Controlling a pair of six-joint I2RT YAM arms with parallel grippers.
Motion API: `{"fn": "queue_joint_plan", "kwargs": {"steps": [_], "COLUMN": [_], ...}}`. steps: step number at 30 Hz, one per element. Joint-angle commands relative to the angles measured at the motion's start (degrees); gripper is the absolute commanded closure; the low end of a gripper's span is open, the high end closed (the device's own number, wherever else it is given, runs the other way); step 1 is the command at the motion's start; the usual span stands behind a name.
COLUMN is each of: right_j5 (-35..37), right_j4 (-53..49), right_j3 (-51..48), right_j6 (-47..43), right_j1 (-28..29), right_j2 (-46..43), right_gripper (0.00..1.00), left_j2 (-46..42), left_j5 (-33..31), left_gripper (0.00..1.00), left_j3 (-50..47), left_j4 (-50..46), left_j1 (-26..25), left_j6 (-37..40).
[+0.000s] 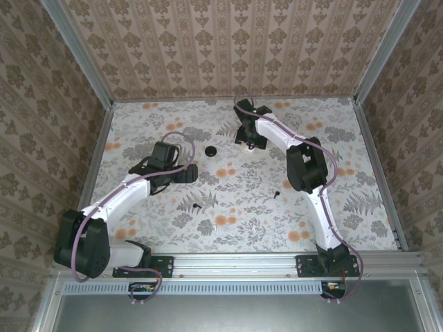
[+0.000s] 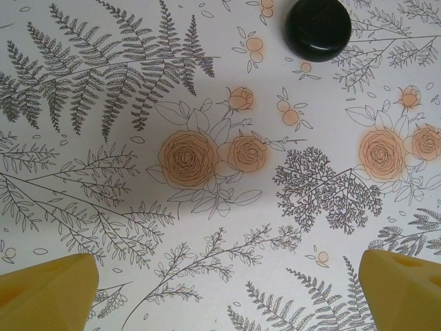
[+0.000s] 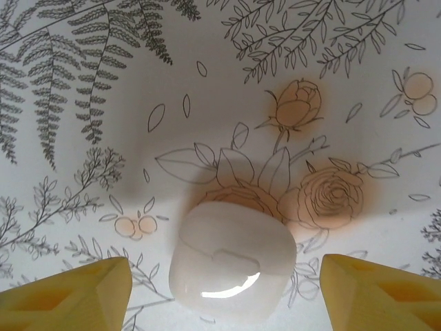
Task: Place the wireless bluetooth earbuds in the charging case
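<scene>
The charging case is a glossy white rounded box with its lid down, lying on the flowered table cover. My right gripper straddles it, open, and a gap shows between the case and each yellow finger. From above, the right gripper is far back on the table and hides the case. Two tiny black earbuds lie apart on the cover, one left of centre and one by the right arm's elbow. My left gripper is open over bare cover and, from above, sits at the centre left.
A flat round black disc lies ahead of the left gripper, between the two grippers in the top view. Patterned walls with metal posts close in the table on three sides. A metal rail runs along the near edge.
</scene>
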Motion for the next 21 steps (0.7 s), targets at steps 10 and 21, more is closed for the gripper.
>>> {"fn": "queue_joint_plan", "kwargs": {"steps": [10,21], "right_j5": [1.92,-4.05], "right_j4": [-4.68,3.12], "right_j3": [1.72,-13.27], "right_j6": [-2.27,-1.85], "right_j1": [0.60,0.60], "right_j2": [3.27,-7.47], "right_gripper": [0.42,0.62], "left_j2": [-1.22,-7.87], "left_j5": [3.33,6.64], "left_gripper": [0.05,0.07], "left_j3": [0.07,-4.05], "left_j4": [0.07,3.86], "left_j1": [-0.33,-0.54], "left_j6": [1.49,-0.81]}}
